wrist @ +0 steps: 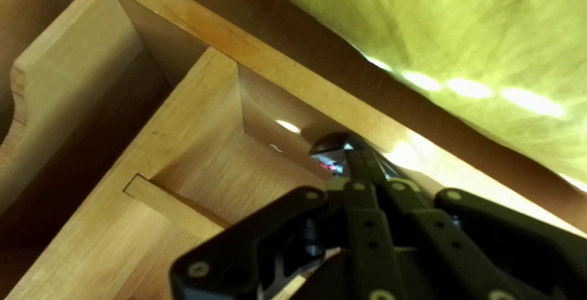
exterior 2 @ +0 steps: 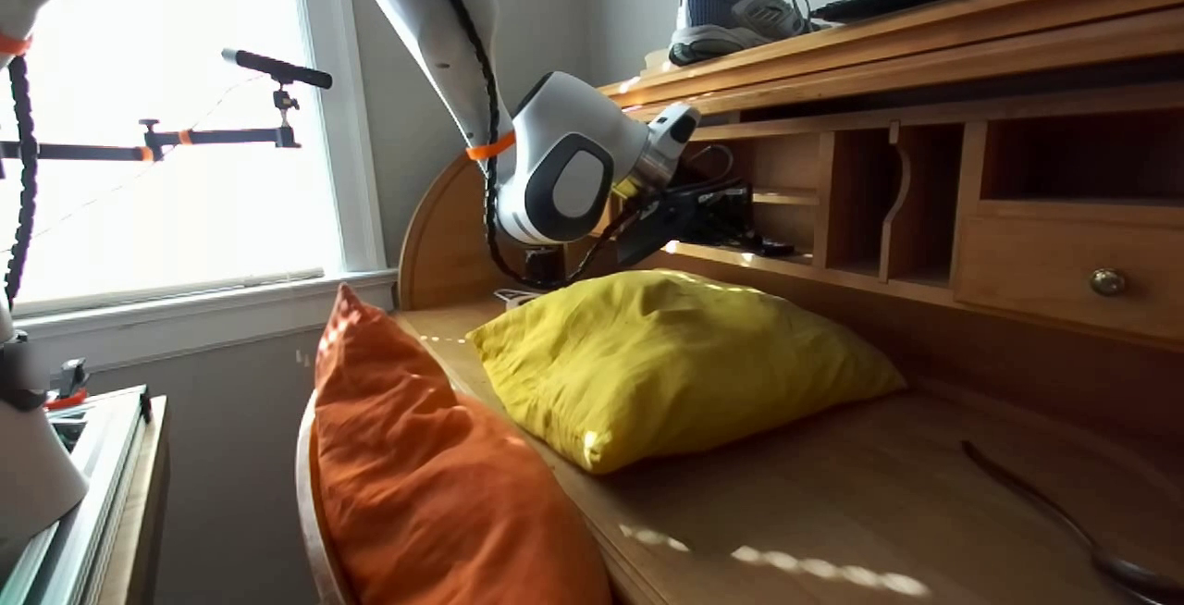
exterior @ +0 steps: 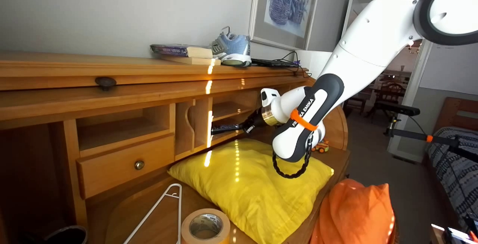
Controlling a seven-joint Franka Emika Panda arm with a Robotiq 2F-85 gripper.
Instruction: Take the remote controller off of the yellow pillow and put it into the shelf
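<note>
The black, glossy remote controller (exterior: 225,128) is held by my gripper (exterior: 244,127) at the opening of the lower compartment of the wooden shelf (exterior: 232,110). In the wrist view the remote (wrist: 326,146) shows beyond the fingertips (wrist: 363,157), its end over the compartment floor just inside the front lip (wrist: 302,80); the fingers are close together on it. In an exterior view the gripper (exterior 2: 717,215) stands before the shelf (exterior 2: 784,196), with the remote (exterior 2: 775,248) low at the opening, partly hidden. The yellow pillow (exterior: 254,184) lies below the gripper with nothing on it.
Vertical dividers (exterior: 189,124) and a drawer (exterior: 123,165) adjoin the compartment. A white hanger (exterior: 180,206) and a tape roll (exterior: 224,227) lie on the desk. An orange pillow (exterior 2: 435,485) sits at the front. A shoe (exterior: 235,48) and books (exterior: 183,51) stand on top.
</note>
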